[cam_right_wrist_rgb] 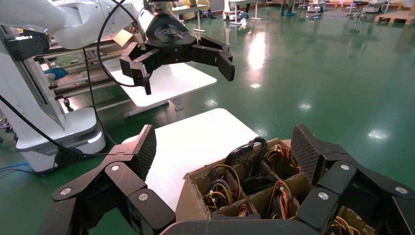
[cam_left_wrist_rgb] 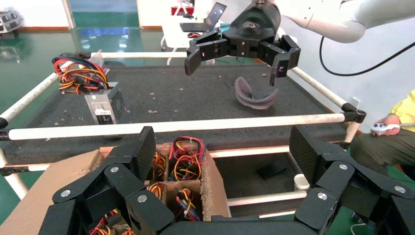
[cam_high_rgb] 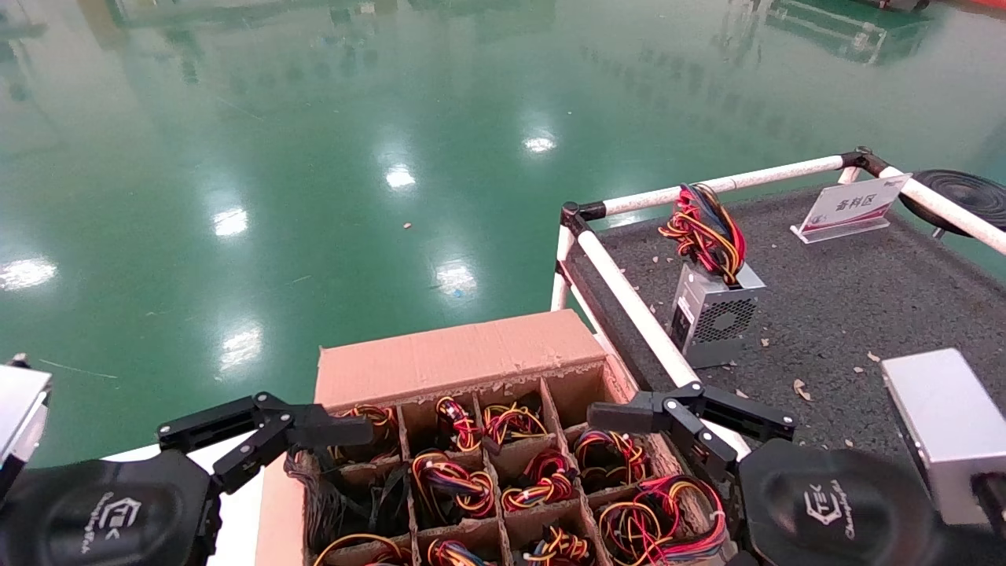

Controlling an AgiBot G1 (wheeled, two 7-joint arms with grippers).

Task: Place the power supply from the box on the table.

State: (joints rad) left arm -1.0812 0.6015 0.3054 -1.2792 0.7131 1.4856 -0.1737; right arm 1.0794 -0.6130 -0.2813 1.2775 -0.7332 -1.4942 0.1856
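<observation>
Your left claw [cam_high_rgb: 314,436] hovered spread wide over the near-left corner of the cardboard box [cam_high_rgb: 464,358], holding nothing. Your right claw [cam_high_rgb: 676,409] hung just as wide and just as empty above the box's right edge, beside the white pipe rail [cam_high_rgb: 629,295] of the worktop [cam_high_rgb: 849,291].

Inside the box, cardboard dividers formed square cells, and most cells you could see showed a looped bundle of red, yellow and orange wires [cam_high_rgb: 448,475]; the power supply bodies sat hidden below them, so the task's unit was in the box. The left wrist view showed the same wires [cam_left_wrist_rgb: 186,159] between that claw's fingers [cam_left_wrist_rgb: 142,152].

On the worktop, right of the box, 1 grey vented unit [cam_high_rgb: 711,314] stood with its wire bundle on top. A small white sign [cam_high_rgb: 853,206] stood farther back from the box.
</observation>
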